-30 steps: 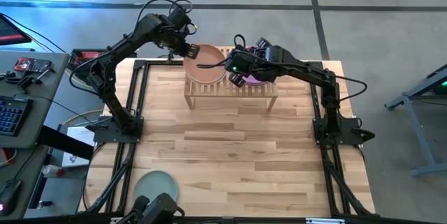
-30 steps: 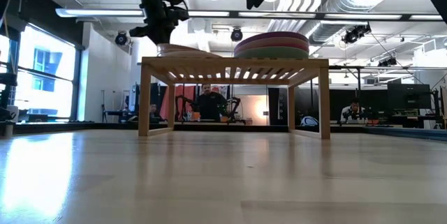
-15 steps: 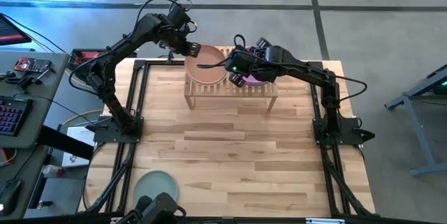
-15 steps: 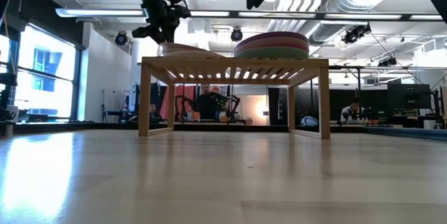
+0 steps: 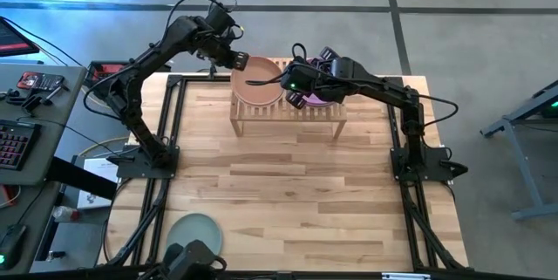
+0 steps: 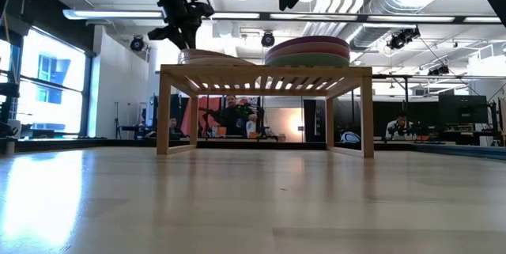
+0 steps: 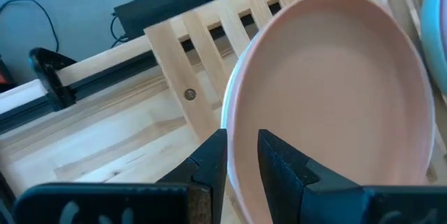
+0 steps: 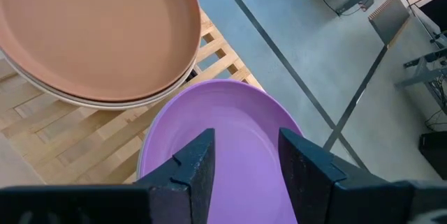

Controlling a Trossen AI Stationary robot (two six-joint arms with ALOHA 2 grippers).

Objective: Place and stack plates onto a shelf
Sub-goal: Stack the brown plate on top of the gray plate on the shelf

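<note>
Both arms reach over the shelf (image 5: 288, 105) at the table's far edge: left gripper (image 7: 241, 155), fingers narrowly parted astride the rim of the peach plate (image 7: 328, 98) topping the left stack, right gripper (image 8: 244, 158) spread open above the purple plate (image 8: 223, 140) topping the right stack.

Plates stacked in two piles on the slatted wooden shelf (image 5: 288, 110), with one plate lying apart.
A peach plate (image 5: 255, 84) tops the left pile, lying flat over paler plates; a purple plate (image 8: 216, 140) tops the right pile (image 6: 307, 51). A sage green plate (image 5: 195, 231) lies flat at the table's near-left edge.
</note>
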